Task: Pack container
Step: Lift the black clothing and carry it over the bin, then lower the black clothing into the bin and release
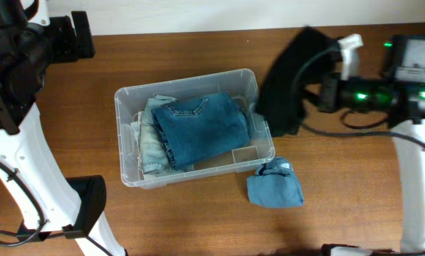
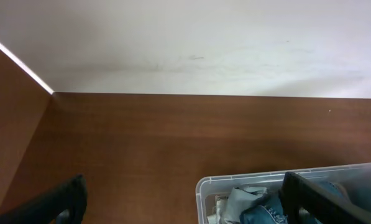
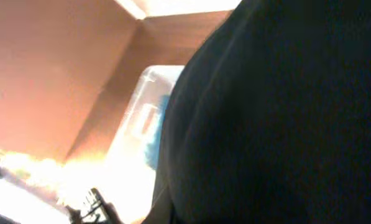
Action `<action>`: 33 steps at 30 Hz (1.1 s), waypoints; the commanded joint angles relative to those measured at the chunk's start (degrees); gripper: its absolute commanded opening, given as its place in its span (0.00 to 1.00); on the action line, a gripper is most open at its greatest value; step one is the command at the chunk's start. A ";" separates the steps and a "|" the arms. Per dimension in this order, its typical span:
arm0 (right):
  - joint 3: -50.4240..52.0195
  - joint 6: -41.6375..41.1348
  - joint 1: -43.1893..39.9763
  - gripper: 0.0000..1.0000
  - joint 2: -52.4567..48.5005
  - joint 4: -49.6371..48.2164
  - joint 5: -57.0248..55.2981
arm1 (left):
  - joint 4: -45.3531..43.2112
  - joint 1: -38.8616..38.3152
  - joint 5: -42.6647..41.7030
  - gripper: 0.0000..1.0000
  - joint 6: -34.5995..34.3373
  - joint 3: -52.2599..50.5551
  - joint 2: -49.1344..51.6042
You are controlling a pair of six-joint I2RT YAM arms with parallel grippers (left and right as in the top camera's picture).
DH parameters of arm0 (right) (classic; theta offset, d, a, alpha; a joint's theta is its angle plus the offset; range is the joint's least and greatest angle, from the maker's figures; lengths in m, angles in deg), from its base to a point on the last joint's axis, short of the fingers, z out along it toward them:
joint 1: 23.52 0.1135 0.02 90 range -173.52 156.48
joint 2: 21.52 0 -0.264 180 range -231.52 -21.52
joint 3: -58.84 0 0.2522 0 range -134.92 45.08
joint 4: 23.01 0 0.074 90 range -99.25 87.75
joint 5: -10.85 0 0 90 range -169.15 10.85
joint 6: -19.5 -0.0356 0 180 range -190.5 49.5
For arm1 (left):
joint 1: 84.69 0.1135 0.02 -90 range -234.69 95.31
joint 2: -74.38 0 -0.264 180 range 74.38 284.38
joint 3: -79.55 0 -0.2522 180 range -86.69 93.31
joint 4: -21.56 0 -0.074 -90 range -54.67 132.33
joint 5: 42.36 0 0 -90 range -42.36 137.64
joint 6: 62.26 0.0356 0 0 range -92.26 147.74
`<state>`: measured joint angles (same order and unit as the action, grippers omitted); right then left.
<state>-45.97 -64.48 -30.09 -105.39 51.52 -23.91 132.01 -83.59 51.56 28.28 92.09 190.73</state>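
Gripping a black garment (image 1: 292, 82), fingers hidden beneath it, the right claw (image 1: 324, 91) hangs just right of the bin (image 1: 121, 135), which sits mid-table with its long axis left-to-right. The left claw (image 2: 179, 208) gapes empty, farther off.

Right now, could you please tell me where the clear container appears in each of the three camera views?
Overhead: the container sits at centre, slightly left.
Left wrist: only a corner and rim of the container show, along the bottom right edge.
Right wrist: a pale corner of the container shows left of centre, the rest hidden by the black garment.
Shared landmark: the blue jeans inside it, seen in all three.
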 commanded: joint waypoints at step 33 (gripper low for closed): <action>-0.90 -22.53 37.05 0.04 -14.47 -56.81 11.30 | 0.00 0.17 0.42 0.99 -0.35 0.39 -0.24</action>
<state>-45.79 -78.25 6.30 -118.33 1.10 -17.20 132.01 -83.59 51.56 28.30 92.09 190.73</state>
